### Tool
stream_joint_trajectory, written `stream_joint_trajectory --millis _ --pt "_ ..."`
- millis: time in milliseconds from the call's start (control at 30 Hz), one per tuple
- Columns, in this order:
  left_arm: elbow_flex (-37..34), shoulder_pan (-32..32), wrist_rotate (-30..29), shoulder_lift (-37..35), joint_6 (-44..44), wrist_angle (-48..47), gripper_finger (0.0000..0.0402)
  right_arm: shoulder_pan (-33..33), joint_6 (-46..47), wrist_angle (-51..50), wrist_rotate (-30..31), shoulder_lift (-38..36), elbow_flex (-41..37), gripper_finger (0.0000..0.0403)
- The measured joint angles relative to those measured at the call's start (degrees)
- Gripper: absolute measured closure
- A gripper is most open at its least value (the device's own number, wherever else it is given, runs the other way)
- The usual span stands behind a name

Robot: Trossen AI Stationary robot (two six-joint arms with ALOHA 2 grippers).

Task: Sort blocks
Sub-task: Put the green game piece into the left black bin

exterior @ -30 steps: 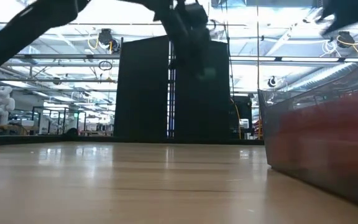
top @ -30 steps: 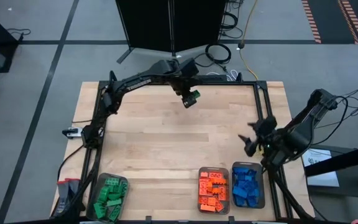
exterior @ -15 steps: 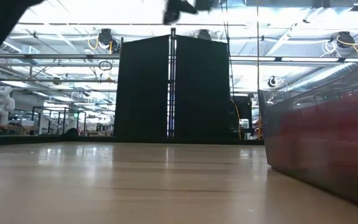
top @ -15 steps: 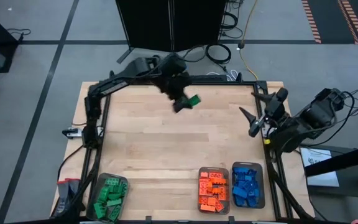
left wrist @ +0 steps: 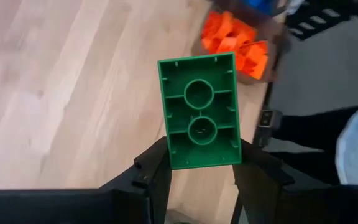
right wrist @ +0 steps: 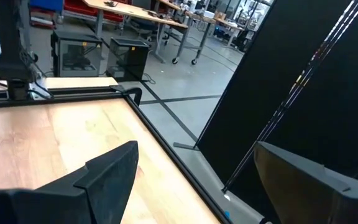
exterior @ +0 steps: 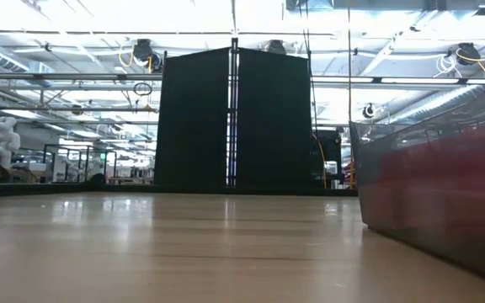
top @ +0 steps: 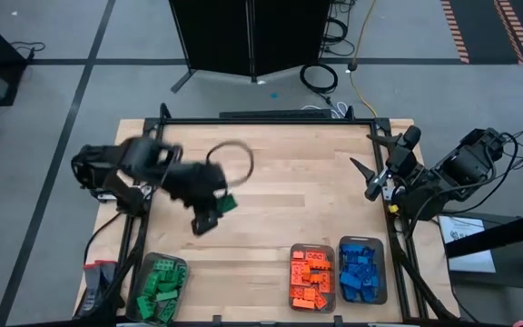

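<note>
Green block (left wrist: 200, 111) clamped in left gripper (top: 209, 213), right gripper (top: 377, 166) spread apart, three trays (top: 363, 295).

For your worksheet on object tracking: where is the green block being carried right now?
In the high view, the green block sits in the left end effector above the table's left half, up-right of the green tray.

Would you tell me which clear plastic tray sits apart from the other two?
The tray of green bricks, alone near the table's left corner; the orange tray and blue tray stand side by side.
</note>
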Motion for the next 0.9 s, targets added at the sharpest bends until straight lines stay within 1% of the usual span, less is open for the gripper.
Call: stream_joint_trajectory --millis 67,200,267,367,433,533,633,733,900 --pt "-2.5 -4.2 -4.2 -1.3 -6.1 -0.1 0.0251 0.0 0.0 -0.5 -0.1 0.0 0.0 0.0085" --pt "-9.3 -11.1 -8.9 -5.4 -17.5 -0.2 0.0251 0.0 0.0 -1.2 -0.1 0.0 0.0 0.0085" --pt "-13.6 -14.0 -10.4 -6.5 -23.4 -0.1 0.0251 0.0 0.0 -1.2 -0.1 0.0 0.0 0.0085" --pt "-21.9 -18.9 -10.8 -8.2 -32.5 -0.2 0.0251 0.0 0.0 -1.2 -0.1 -0.1 0.0 0.0085" --pt "-27.2 -21.5 -10.0 -9.1 -38.6 -0.2 0.0251 0.0 0.0 -1.3 -0.1 -0.1 0.0 0.0085" --pt "-35.0 -25.9 -5.6 -9.6 -47.5 -0.2 0.0251 0.0 -0.2 -1.3 -0.1 -0.1 0.0 0.0085" --pt "-40.9 -30.3 -1.0 -9.7 -54.2 1.2 0.0251 0.0 -0.9 -1.3 -0.1 -0.1 0.0 0.0085" --pt "-45.6 -34.8 1.8 -9.7 -60.0 6.2 0.0251 0.0 -1.0 -1.3 -0.1 -0.1 0.0 0.0085" --pt "-52.8 -40.6 2.0 -9.7 -70.8 17.2 0.0251 0.0 -1.0 -1.3 -0.1 -0.1 0.0 0.0085"
